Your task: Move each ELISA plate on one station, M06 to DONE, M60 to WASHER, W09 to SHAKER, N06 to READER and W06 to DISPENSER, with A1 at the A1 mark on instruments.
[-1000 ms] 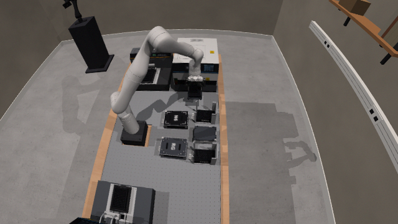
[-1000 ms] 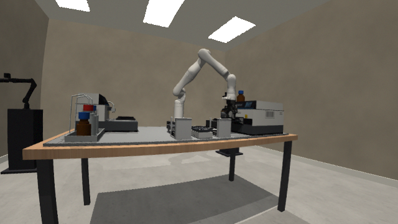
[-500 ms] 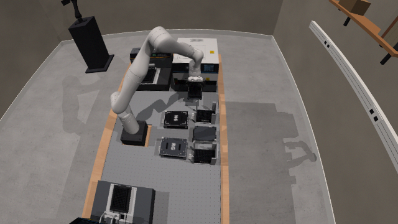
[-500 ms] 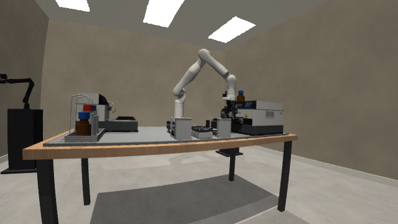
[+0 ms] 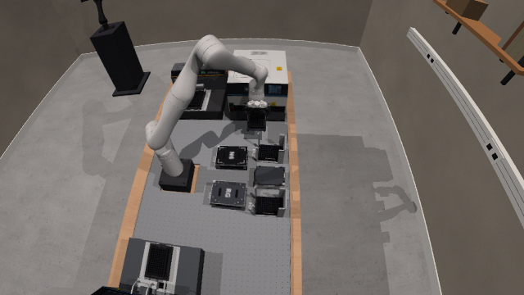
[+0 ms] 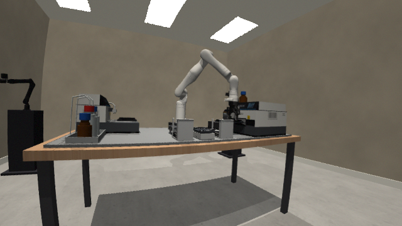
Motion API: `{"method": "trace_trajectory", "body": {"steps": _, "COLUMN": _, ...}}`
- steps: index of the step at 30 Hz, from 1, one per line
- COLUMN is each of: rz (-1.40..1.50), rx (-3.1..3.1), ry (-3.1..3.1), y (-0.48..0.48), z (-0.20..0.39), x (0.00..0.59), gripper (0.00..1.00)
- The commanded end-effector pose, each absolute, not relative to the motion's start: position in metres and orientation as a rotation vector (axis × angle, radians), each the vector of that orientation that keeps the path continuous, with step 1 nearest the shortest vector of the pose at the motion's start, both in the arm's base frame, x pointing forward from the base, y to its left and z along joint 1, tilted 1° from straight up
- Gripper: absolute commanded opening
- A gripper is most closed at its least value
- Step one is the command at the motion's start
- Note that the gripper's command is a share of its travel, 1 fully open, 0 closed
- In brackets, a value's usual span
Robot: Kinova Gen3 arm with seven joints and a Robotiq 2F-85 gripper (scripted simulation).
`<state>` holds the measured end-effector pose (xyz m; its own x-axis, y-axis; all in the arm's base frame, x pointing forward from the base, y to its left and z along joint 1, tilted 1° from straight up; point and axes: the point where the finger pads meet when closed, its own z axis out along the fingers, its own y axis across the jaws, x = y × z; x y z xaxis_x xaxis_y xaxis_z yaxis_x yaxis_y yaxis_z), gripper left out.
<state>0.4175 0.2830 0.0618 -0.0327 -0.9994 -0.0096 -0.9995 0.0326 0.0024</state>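
My gripper is open and points down at the front of the white-topped READER. A black well plate lies on the reader's tray directly under the fingers; its label is too small to read. In the side view the gripper hangs low in front of the reader. Another black plate sits on the dark instrument at the back left. A third plate sits on the instrument at the front left. Two stack racks on the right each show a plate inside.
The N6 nest and the RG nest stand mid-deck, both bare. A dark flat station lies between the two racks. The arm's base is at the left edge. Bottles in a tray stand at the near left.
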Motion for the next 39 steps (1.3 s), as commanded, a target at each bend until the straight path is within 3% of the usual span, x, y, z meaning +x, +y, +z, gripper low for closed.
{"method": "trace_trajectory", "body": {"steps": 1, "rz": 0.013, "rx": -2.180, "ry": 2.252, "y": 0.283, "z": 0.063, "x": 0.418, "gripper": 1.00}}
{"method": "trace_trajectory", "body": {"steps": 39, "rz": 0.013, "rx": -2.180, "ry": 2.252, "y": 0.283, "z": 0.096, "x": 0.418, "gripper": 1.00}}
